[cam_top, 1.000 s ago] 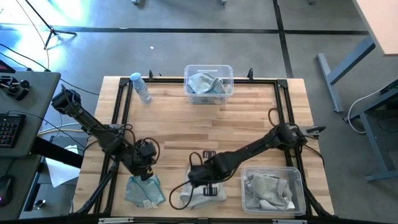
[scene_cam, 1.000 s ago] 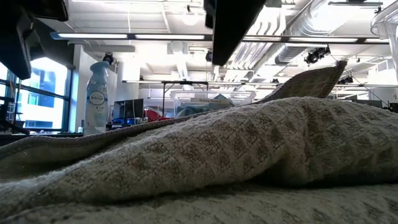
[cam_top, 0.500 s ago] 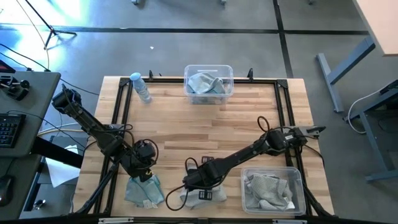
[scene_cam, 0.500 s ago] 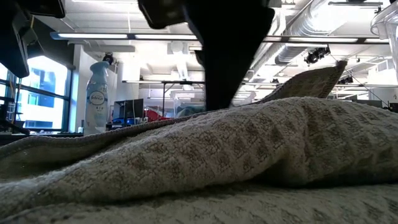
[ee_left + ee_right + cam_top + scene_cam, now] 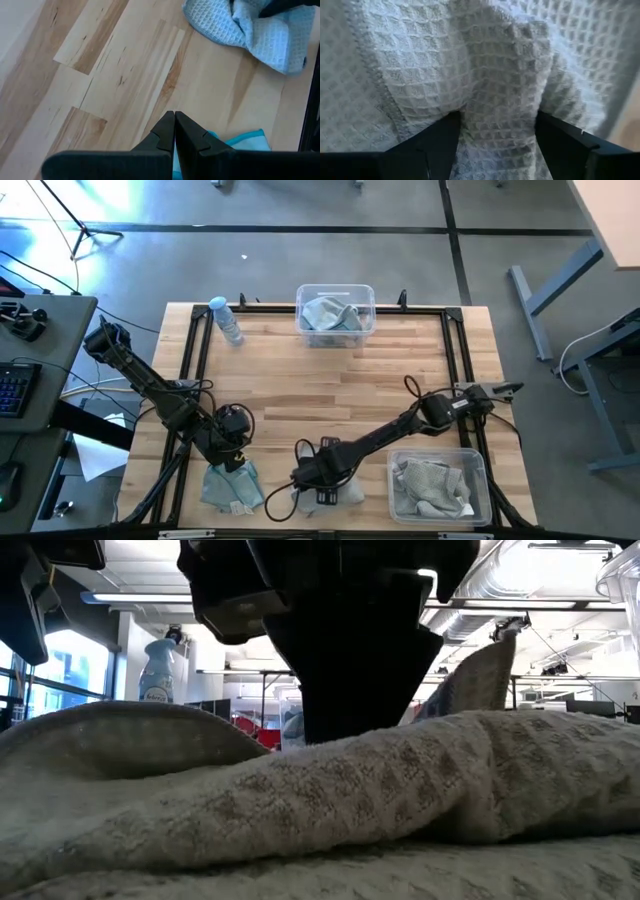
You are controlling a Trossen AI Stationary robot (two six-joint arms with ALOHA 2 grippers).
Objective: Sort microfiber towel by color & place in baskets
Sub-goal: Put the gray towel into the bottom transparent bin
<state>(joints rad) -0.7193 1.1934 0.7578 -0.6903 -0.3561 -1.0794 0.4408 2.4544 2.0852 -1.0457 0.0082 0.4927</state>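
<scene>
- Wooden slat surface (image 5: 320,395) inside a black frame, on a grey floor; a desk with a keyboard lies off at 9 o'clock.
- Right pincer (image 5: 318,478) is down at 6 o'clock on a pale grey towel (image 5: 345,494); the right wrist view shows its fingers (image 5: 437,137) apart with a raised fold of the weave between them, not yet pinched.
- Step in hand, by my judgement: grasping this grey cloth. Next move calls for closing on the fold, lifting clear, and carrying it toward 4 o'clock into the near basket (image 5: 478,462), which already holds grey cloths.
- Left pincer (image 5: 234,448) waits at 7 o'clock with fingers pressed together, holding nothing, just above a blue towel (image 5: 230,486).
- Far basket (image 5: 370,300) at 12 o'clock holds blue-teal cloths.
- Air-freshener bottle (image 5: 226,320) at 11 o'clock is well apart; nothing blocks the short carry.
</scene>
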